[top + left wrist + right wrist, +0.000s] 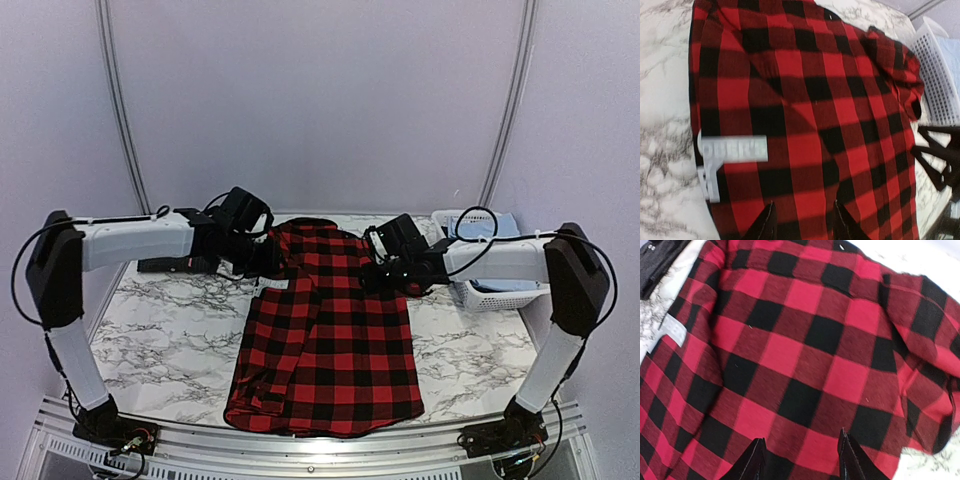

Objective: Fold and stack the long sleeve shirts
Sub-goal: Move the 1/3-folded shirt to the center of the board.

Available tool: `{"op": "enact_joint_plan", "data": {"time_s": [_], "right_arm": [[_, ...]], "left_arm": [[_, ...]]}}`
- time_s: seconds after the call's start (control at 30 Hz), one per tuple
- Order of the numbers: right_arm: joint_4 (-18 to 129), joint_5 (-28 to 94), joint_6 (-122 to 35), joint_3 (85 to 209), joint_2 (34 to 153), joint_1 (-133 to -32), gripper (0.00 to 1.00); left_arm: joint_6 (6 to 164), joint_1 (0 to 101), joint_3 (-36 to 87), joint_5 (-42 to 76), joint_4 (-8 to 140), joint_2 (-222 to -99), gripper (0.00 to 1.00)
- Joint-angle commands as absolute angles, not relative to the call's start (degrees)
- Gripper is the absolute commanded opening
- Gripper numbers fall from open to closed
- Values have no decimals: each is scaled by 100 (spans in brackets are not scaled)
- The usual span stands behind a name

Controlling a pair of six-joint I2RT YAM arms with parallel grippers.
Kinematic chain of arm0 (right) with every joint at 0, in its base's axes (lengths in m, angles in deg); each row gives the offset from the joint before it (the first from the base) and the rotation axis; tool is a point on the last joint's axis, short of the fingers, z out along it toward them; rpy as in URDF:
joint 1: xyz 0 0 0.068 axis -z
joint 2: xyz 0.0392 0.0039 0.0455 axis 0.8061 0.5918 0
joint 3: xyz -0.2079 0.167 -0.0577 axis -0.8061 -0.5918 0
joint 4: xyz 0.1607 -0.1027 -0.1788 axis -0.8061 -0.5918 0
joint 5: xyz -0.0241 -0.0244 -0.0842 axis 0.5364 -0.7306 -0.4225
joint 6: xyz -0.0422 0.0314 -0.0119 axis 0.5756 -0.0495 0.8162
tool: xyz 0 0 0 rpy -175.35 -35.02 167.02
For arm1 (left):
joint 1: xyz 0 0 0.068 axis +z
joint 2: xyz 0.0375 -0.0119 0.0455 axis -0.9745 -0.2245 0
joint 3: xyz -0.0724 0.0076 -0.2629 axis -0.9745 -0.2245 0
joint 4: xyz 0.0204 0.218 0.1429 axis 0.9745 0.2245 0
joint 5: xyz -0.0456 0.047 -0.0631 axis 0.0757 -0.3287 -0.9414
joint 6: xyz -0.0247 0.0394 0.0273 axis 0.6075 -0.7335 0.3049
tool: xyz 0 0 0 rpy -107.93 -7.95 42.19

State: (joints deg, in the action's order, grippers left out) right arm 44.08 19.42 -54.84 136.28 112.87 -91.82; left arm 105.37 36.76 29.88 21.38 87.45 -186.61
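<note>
The red-and-black plaid long sleeve shirt (325, 335) lies on the marble table, spread out from the back to the front edge with its left side folded in. Its white lettering patch (732, 148) shows at the left edge. My left gripper (262, 258) is at the shirt's upper left edge, and in the left wrist view the gripper (804, 220) is open over the plaid with nothing between its fingers. My right gripper (385, 265) is at the upper right edge, and in the right wrist view the gripper (802, 455) is open above the cloth too. A dark charcoal shirt (165, 265) lies behind the left arm.
A white slotted basket (480, 290) stands at the back right, close to the right arm, and shows in the left wrist view as the basket (940, 75). Bare marble table (160, 340) flanks the shirt on both sides. The charcoal shirt (660, 260) is just beyond the plaid's corner.
</note>
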Motion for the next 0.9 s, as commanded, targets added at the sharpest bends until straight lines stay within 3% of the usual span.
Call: {"op": "enact_joint_plan", "data": {"time_s": [0.0,0.13,0.37,0.67,0.87], "right_arm": [[4230,1655,-5699,13385,10923,-9125,45],[4146,1581,-5754,13171,10687,-9123,45],[4056,1521,-5776,12843,10360,-9122,44],[4096,1194,-5817,12461,9780,-9079,47],[4301,1312,-5795,12351,9638,-8391,53]], "left_arm": [[10184,4063,4043,2200,7884,-19913,35],[10226,4235,4983,2122,7709,-21016,25],[10774,4545,5782,2129,7582,-22095,18],[11066,5004,6857,1731,7723,-23135,18],[10841,4960,7226,1316,7764,-22919,30]]}}
